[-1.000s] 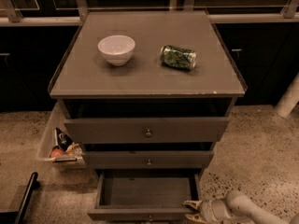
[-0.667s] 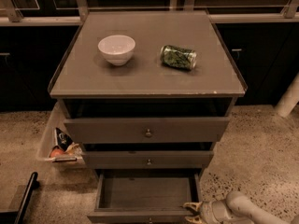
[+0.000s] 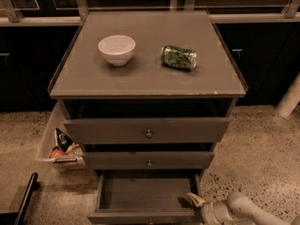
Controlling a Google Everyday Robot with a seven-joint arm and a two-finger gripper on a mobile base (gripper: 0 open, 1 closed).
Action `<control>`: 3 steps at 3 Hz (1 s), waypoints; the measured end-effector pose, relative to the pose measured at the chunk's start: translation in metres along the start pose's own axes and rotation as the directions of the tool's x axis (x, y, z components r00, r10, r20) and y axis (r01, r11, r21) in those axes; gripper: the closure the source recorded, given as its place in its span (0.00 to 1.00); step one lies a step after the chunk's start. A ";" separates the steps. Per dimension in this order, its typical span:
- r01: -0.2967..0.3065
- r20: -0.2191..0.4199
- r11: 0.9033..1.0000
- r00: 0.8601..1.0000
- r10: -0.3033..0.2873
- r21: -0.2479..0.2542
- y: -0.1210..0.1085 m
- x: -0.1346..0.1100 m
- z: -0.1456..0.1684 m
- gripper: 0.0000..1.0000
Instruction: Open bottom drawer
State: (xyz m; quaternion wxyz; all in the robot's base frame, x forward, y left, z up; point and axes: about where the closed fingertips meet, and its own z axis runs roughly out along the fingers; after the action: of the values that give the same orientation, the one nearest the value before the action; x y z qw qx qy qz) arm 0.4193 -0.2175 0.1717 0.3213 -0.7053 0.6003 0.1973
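Observation:
The bottom drawer of the grey-brown cabinet stands pulled out, showing a plain dark empty interior; its front edge is at the picture's lower edge. My gripper sits at the drawer's front right corner, on a pale arm coming in from the lower right. The middle drawer and the top drawer above it are closed, each with a small round knob.
On the cabinet top stand a white bowl and a green can lying on its side. A bin with packets sits on the floor to the left. A dark bar is at lower left. Dark cabinets line the back.

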 end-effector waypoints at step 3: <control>0.100 0.013 0.995 0.995 -0.100 -0.004 -0.030 -0.041 -0.046 0.00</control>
State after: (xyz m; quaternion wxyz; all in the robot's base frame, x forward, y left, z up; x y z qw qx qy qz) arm 0.4350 -0.2173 0.2386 0.3329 -0.7341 0.5615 0.1868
